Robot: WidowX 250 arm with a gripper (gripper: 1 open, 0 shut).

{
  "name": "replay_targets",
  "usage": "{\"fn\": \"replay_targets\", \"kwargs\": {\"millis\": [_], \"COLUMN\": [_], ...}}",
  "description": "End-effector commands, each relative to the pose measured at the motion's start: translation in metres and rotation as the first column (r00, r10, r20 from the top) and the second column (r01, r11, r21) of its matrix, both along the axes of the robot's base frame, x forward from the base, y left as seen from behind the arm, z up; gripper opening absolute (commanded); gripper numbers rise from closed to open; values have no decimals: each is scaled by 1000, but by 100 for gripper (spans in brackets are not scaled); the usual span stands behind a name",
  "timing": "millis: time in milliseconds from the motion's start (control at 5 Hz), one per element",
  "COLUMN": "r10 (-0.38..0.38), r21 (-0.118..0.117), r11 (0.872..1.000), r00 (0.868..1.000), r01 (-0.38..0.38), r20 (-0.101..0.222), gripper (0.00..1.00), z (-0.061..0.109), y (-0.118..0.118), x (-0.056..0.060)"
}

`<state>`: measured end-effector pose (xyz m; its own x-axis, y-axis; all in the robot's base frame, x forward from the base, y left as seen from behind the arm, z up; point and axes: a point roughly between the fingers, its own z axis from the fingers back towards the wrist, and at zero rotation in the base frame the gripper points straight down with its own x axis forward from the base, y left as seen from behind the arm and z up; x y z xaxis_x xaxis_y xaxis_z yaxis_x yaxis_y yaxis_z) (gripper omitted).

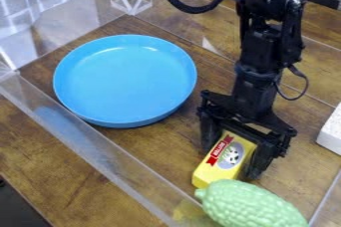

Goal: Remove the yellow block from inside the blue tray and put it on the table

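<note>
The yellow block [221, 161] lies flat on the brown wood table [147, 161], to the right of the blue tray [126, 78] and outside it. Its red-and-white label faces up. My gripper [237, 143] points down right over the block's far end, open, with one finger on each side of the block. The block rests on the table and the fingers do not press it. The blue tray holds nothing.
A bumpy green toy [253, 206] lies just in front of the block at the table's near edge. A white object [330, 129] sits at the right edge. A clear plastic wall [80, 136] runs along the left and front.
</note>
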<state>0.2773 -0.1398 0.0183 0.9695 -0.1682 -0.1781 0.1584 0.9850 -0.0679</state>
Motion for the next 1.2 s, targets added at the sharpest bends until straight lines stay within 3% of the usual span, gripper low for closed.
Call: {"fn": "replay_targets", "kwargs": {"millis": [0, 1000], "r10": [-30, -39], "r21": [-3, 13], "r11": [1000, 999], "r00": [1000, 997], "r01": [30, 39], "r20": [-9, -66], "gripper": [100, 100], "z": [2, 4], "y": [-9, -9], "x": [-7, -10]}}
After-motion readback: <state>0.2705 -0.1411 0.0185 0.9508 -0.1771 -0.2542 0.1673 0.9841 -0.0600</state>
